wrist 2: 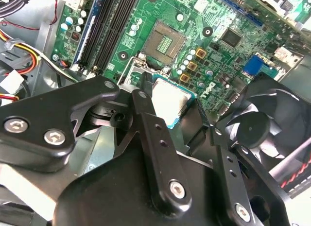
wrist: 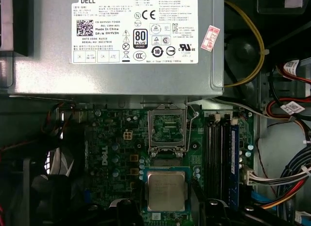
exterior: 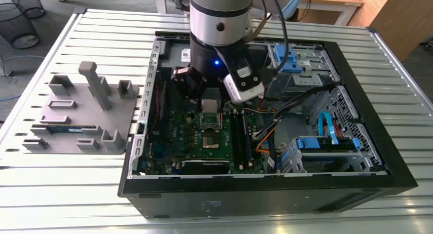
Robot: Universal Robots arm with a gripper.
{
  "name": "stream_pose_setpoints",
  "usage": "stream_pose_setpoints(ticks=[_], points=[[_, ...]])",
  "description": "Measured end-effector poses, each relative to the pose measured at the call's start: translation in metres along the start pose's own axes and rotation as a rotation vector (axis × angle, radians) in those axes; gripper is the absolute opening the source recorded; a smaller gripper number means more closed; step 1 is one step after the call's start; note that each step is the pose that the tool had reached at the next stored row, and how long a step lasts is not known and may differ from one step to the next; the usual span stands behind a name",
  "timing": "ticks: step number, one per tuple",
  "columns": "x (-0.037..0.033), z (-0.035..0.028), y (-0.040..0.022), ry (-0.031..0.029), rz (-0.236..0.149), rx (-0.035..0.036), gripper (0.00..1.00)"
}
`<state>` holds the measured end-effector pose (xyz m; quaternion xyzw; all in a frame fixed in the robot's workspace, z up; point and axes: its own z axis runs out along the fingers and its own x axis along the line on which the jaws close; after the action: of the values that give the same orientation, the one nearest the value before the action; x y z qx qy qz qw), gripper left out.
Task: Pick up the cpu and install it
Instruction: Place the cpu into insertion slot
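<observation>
The cpu, a small square chip with a silver-grey metal top and a green edge, hangs between my black fingers a little above the green motherboard. My gripper is shut on it. In the exterior view the gripper reaches down into the open computer case, over the middle of the board. The empty cpu socket lies right beside the held chip with its metal frame lifted; it also shows in the second wrist view as the socket.
A grey power supply borders the board beyond the socket. Memory slots run along one side and a black fan sits on the other. Bundled cables fill the case. A grey fixture plate lies on the table at the exterior view's left.
</observation>
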<state>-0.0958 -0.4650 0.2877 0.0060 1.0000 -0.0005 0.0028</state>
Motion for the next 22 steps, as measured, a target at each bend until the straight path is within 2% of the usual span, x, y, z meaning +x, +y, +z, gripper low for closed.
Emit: stream_pose_setpoints(ticks=[5, 22], points=[[0.0, 0.0007, 0.0, 0.0, 0.0, 0.0, 0.47], [0.0001, 0.0098, 0.0, 0.0002, 0.0, -0.0001, 0.47]])
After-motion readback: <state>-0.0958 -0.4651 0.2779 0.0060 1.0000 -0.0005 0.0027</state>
